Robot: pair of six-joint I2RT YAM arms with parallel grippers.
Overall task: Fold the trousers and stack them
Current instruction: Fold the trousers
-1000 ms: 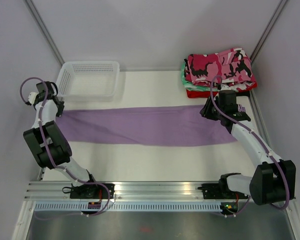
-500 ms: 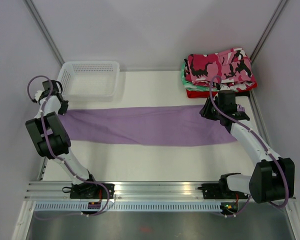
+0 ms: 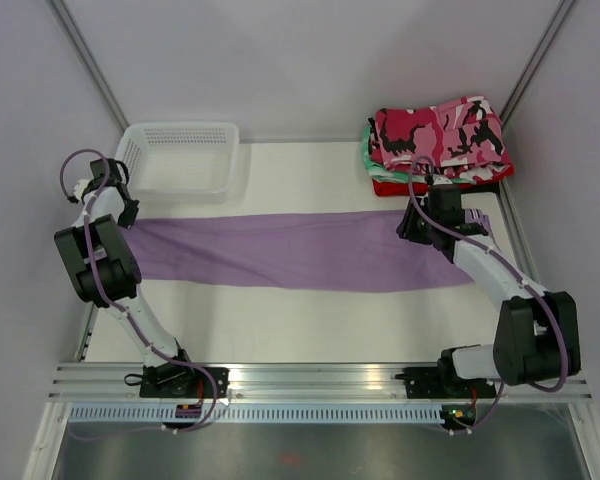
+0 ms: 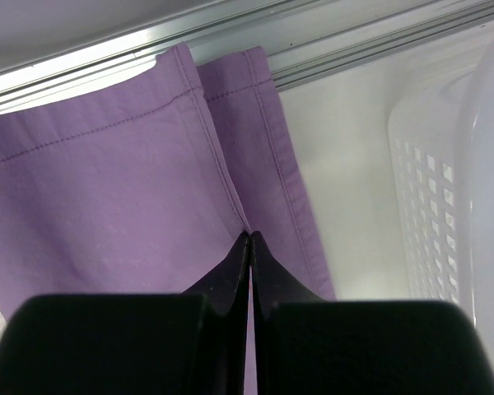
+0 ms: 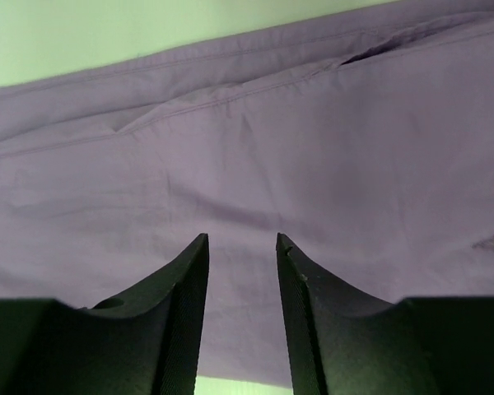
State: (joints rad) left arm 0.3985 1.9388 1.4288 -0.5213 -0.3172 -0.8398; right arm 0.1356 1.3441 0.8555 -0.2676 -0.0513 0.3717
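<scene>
Your left arm (image 3: 98, 268) stands folded high along the table's left edge, wrist bent down beside the white basket (image 3: 180, 128). The left gripper (image 4: 249, 240) is closed, its tips on the hem end of the lilac trousers (image 3: 280, 250) – you can't tell whether cloth is pinched. The trousers lie flat across the table (image 3: 280, 320). Your right arm (image 3: 500, 275) reaches up the right side – the right gripper (image 5: 240, 239) is parted over the waist end. The camouflage trousers (image 3: 440, 130) top the far-right stack.
</scene>
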